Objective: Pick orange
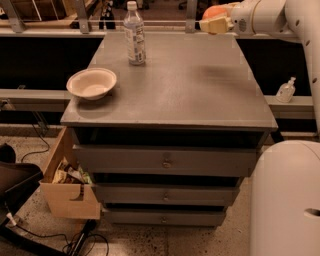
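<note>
The orange (214, 10) is held off the desk (190, 85), above its far right corner, with the gripper (212, 19) clamped on it. No gap is left between tool and fruit: the orange sits at the very tip of the arm, on the side pointing along the far edge toward the bottle (134, 35). The pick is judged nearly done, only a steady lift being called for.
</note>
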`<state>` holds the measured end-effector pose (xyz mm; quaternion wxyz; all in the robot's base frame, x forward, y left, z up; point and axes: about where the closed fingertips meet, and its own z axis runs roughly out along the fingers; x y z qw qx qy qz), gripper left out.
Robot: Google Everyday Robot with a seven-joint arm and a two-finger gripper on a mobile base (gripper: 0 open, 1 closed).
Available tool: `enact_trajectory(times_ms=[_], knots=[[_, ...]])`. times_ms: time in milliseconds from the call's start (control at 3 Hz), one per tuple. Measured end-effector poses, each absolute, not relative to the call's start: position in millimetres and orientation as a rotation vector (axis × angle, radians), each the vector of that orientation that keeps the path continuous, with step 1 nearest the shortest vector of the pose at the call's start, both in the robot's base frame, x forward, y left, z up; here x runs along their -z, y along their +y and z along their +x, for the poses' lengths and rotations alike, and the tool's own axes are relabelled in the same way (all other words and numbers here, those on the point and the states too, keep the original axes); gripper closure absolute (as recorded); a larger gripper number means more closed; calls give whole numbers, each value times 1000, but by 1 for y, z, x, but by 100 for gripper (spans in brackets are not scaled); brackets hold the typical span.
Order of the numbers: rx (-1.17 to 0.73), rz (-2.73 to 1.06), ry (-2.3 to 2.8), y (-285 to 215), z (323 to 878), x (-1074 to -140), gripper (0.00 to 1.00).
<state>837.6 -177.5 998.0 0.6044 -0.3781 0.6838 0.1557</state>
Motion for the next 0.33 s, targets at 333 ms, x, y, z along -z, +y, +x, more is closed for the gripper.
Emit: enact_trajectory(times_ms=[333], knots=[[-325,-839,1546,-189,833,-1017,100]])
